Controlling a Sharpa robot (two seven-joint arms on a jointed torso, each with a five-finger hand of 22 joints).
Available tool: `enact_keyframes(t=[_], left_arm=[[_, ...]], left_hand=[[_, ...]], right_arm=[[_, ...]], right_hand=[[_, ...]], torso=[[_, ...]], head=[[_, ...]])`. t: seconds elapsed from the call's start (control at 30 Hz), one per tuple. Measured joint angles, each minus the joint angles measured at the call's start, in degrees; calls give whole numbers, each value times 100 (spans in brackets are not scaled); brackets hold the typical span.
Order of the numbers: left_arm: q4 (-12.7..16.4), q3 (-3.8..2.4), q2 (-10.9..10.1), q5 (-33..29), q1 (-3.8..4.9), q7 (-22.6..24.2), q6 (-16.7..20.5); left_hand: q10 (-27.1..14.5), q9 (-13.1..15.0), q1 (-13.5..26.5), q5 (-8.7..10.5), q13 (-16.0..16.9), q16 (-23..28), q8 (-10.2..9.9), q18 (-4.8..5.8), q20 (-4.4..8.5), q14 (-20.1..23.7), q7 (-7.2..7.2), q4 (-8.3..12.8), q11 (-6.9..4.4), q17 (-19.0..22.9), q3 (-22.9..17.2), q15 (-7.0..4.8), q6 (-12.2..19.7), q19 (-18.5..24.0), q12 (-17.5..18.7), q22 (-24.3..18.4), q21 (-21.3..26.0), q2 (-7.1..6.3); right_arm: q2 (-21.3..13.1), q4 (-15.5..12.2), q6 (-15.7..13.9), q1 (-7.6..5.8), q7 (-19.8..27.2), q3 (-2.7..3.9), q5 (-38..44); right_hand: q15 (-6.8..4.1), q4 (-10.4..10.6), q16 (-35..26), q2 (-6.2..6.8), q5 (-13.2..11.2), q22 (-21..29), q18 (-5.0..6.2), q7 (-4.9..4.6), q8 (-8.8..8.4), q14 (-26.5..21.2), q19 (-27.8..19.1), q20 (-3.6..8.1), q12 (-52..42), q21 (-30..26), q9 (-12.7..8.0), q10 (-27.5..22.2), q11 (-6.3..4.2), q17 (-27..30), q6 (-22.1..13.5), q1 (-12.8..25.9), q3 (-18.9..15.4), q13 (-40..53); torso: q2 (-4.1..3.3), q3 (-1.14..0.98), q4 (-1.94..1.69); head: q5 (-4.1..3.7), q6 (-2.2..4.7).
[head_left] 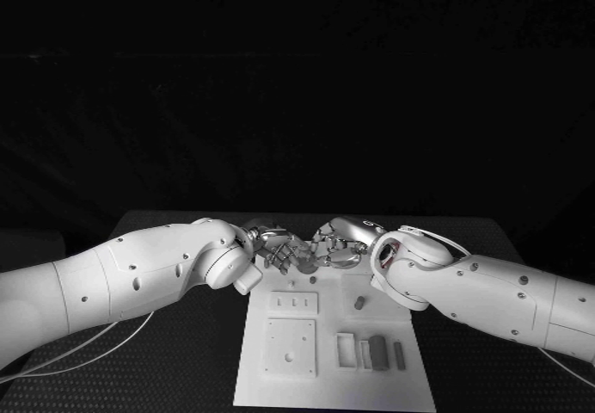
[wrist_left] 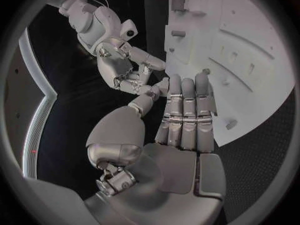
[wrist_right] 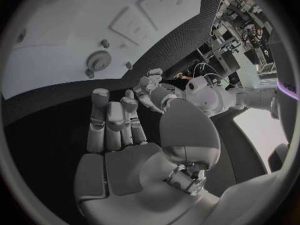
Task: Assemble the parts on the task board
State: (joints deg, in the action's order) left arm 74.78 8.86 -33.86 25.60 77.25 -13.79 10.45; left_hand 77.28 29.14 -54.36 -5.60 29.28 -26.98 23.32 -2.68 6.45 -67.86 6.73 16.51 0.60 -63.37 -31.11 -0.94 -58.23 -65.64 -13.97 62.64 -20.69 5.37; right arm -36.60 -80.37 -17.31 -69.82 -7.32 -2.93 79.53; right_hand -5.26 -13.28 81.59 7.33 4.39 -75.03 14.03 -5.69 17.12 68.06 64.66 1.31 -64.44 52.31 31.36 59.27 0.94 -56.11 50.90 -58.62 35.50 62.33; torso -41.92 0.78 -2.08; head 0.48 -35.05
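Head view, left hand (head_left: 275, 250) and right hand (head_left: 333, 248) met fingertip to fingertip at the far edge of the white task board (head_left: 288, 389), which is laid at six o'clock on the black textured surface (head_left: 186, 361), grey block parts (head_left: 381, 353) seated at its four o'clock, left wrist view, left hand (wrist_left: 186, 116) held flat with fingers straight, a small part gripped, right wrist view, right hand (wrist_right: 115, 122) likewise extended but empty, a toothed gear (wrist_right: 99, 60) seen on the smooth board.

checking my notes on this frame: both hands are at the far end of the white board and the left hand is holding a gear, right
Not quite. Both hands are at the far end of the task board, but the left hand holds a small part, not the gear: the left wrist view shows it between thumb and fingertips. The gear lies on the board, as the right wrist view shows, apart from the right hand.
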Motion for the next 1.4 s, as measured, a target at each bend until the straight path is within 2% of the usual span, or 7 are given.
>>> enact_keyframes(t=[0.4,0.53,0.67,0.73,0.87,1.1,1.4], left_arm=[[66,0,-88,556,-13,-239,-111],[192,30,-125,1179,-48,-339,-74],[371,227,-209,1872,-85,-409,132],[445,279,-251,2159,-122,-456,274],[654,477,-340,2637,-160,-590,674],[915,491,-418,3108,-331,-853,1273],[911,488,-329,3312,-456,-1070,1475]], left_hand=[[-21,28,0,3,117,-121,-9,0,21,0,0,12,-20,-9,-10,0,0,-22,-127,116,-63,0],[-33,29,-10,12,241,-298,-39,0,51,-9,-1,16,-32,-38,-14,-49,1,-53,-269,241,-113,-10],[-38,31,-58,13,369,-470,-75,2,97,-15,-4,-3,-66,-45,-32,-95,4,-109,-418,379,-176,-58],[-30,31,-66,13,417,-533,-99,1,103,-21,-4,-3,-92,-46,-33,-101,4,-124,-478,430,-221,-65],[-21,33,-130,-11,587,-781,-178,3,161,-20,24,-4,-143,-98,-33,-166,-31,-184,-692,627,-334,-130],[-22,191,-159,-99,887,-1155,-254,24,210,31,52,-4,-145,-143,-33,-232,-75,-180,-994,942,-463,-160],[-22,252,-126,-101,989,-1296,-310,100,258,42,60,-24,-145,-109,-53,-244,-106,-213,-1085,1059,-488,-192]], right_arm=[[-335,229,-152,1,28,2,-113],[-427,362,-290,0,73,70,-311],[-432,479,-405,-23,131,146,-519],[-432,517,-444,-30,160,158,-601],[-433,598,-502,-37,209,177,-744],[-456,635,-556,-53,270,199,-902],[-466,614,-566,-62,307,213,-980]], right_hand=[[18,16,-22,0,0,0,0,-9,0,-18,-9,-9,-1,-29,-4,-11,11,0,-5,0,-16,-7],[18,0,-22,22,0,0,0,-10,1,-18,-9,-10,-1,-29,-4,-11,11,0,-5,-23,-31,-13],[18,0,-22,5,0,0,0,-10,1,-17,-10,-11,-2,-29,-4,-10,11,0,-4,-40,-31,-13],[18,0,-22,-2,0,0,0,-10,1,-18,-10,-11,-3,-29,-4,-10,10,0,-4,-47,-31,-13],[17,0,-22,-1,0,0,-1,-10,1,-18,-10,-11,-3,-29,-4,-9,10,0,-4,-47,-31,-19],[17,0,-22,-1,0,0,0,-9,1,-17,-19,-20,-3,-29,-4,-8,9,0,-4,-46,-31,-19],[18,0,-22,-1,0,0,0,-9,1,-18,-19,-21,-3,-29,-4,-7,8,5,-3,-46,-31,-20]], torso=[[1,-2,0],[2,-5,4],[4,-8,0],[7,-12,-4],[5,-12,-12],[11,-23,-23],[20,-55,-37]], head=[[20,-6],[27,-36],[34,-61],[35,-77],[35,-109],[31,-180],[9,-266]])
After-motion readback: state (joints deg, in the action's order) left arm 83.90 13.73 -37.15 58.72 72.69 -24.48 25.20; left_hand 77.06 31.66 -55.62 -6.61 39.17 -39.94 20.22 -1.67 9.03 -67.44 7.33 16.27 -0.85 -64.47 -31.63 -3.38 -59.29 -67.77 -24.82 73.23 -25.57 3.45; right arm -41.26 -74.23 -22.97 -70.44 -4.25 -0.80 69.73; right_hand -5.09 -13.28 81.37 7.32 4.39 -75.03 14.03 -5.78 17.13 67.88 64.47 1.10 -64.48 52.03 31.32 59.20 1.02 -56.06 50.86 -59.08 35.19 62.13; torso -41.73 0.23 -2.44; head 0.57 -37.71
